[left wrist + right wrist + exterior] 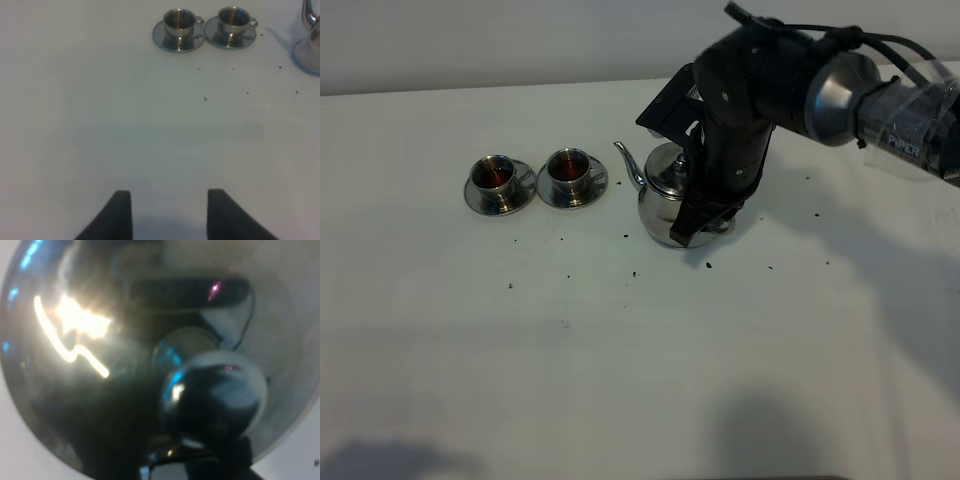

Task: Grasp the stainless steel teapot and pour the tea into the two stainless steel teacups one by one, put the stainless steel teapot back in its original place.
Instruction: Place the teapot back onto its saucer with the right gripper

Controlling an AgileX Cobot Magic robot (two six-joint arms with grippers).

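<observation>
Your right pincer (705, 215) is clamped on the teapot's (662, 195) handle.
Shiny squat steel, gooseneck spout, right of centre; left pincer (170, 212) apart over matte white counter (620, 350).

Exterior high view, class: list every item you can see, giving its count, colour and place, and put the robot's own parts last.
Stainless steel teapot: one, shiny silver, right of the cups near table centre, spout toward the cups.
Stainless steel teacups: two, shiny silver, side by side left of the teapot, each holding dark reddish-brown liquid.
Saucers: two, silver, one under each teacup.
Specks: several, dark, scattered on the table in front of the cups and teapot.
Table: one, white, under everything.
Right gripper: one, black, shut at the teapot's handle side.
</observation>
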